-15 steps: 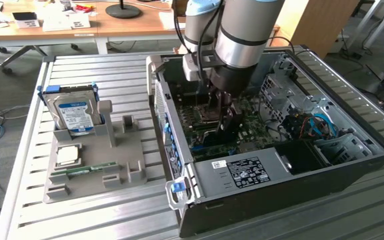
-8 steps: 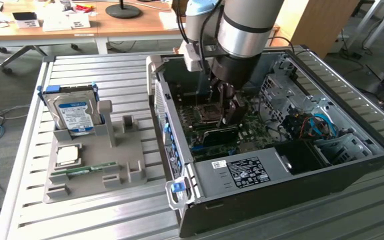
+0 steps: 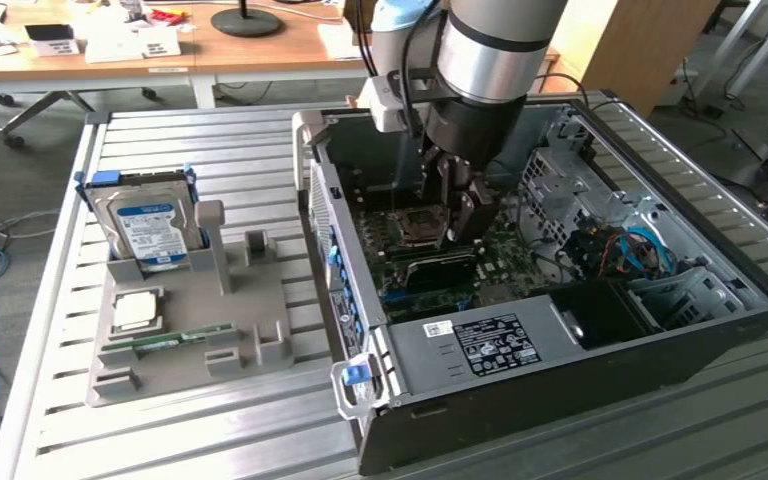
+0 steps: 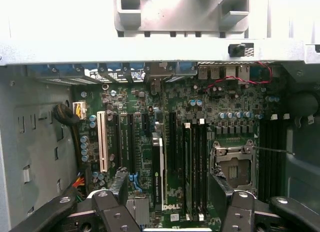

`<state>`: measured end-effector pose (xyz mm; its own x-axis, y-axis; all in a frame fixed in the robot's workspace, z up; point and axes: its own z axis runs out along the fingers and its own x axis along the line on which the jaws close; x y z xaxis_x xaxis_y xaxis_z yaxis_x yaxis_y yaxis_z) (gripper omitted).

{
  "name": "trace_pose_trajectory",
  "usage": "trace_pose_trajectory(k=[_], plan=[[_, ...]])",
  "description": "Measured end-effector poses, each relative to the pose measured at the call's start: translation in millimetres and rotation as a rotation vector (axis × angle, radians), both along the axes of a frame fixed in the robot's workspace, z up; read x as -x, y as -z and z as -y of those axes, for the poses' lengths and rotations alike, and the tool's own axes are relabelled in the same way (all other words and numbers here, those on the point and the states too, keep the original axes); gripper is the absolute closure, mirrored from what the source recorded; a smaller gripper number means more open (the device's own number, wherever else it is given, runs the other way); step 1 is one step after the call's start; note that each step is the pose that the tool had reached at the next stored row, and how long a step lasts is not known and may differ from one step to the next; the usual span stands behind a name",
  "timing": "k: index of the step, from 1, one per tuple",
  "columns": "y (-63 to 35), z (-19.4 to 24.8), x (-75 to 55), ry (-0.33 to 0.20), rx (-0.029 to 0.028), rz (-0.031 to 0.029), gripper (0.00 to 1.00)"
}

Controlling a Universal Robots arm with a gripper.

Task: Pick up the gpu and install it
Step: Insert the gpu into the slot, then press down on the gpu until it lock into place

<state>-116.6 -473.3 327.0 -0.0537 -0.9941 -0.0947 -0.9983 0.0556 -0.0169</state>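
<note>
You are hovering the gripper (image 4: 170,192), jaws spread wide and empty, astride the gpu (image 4: 158,167), which is standing edge-up in a motherboard (image 4: 200,107) slot; it is probably light, stiff and fragile, best pinched across its flat faces.

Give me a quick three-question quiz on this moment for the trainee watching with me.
1. True or false: the jaws are shut.
2. Where is the gripper? A: over the grey parts holder. B: inside the open computer case. C: above the wooden desk.
3. In the wrist view, what stands on edge on the motherboard, between the jaws?

Key
1. False: they stand wide open and hold nothing.
2. B
3. The gpu, a thin card in line with the slots. Whether it is fully seated cannot be told.
</note>
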Motion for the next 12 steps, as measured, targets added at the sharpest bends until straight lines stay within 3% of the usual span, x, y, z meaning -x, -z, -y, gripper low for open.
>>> trace_pose_trajectory(k=[12], plan=[[0.0,0.0,-2.4,0.000,0.0001,0.0000,0.25]])
